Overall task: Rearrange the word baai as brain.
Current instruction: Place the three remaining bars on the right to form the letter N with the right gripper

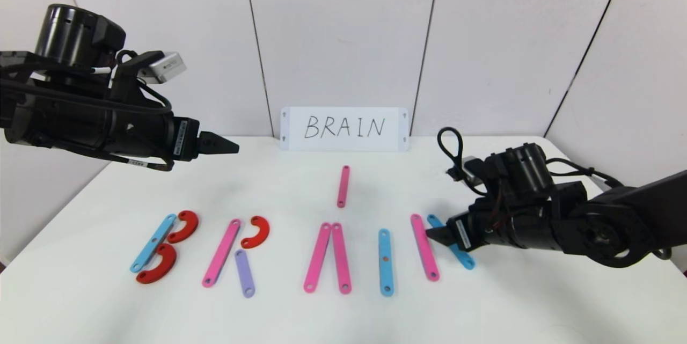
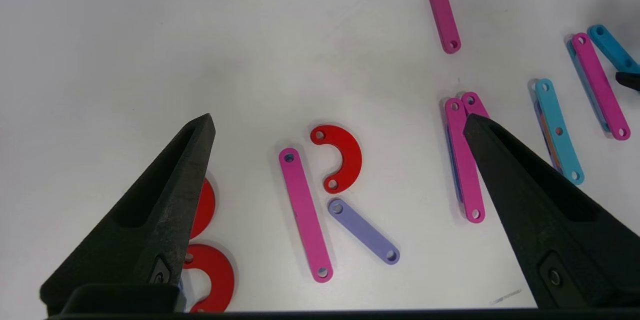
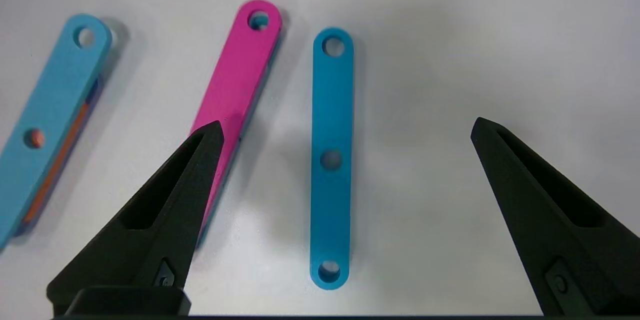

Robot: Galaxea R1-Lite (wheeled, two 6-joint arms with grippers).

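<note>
The plastic letters lie in a row on the white table. A blue strip with two red arcs makes a B. A pink strip, a red arc and a purple strip make an R. Two pink strips lean together, then comes a blue strip. At the right end, my right gripper stands open low over a slanted blue strip lying flat beside a pink strip. My left gripper hangs open, high above the left side, holding nothing.
A loose pink strip lies behind the row at mid-table. The white card reading BRAIN stands against the back wall. The table's front edge is out of view below the letters.
</note>
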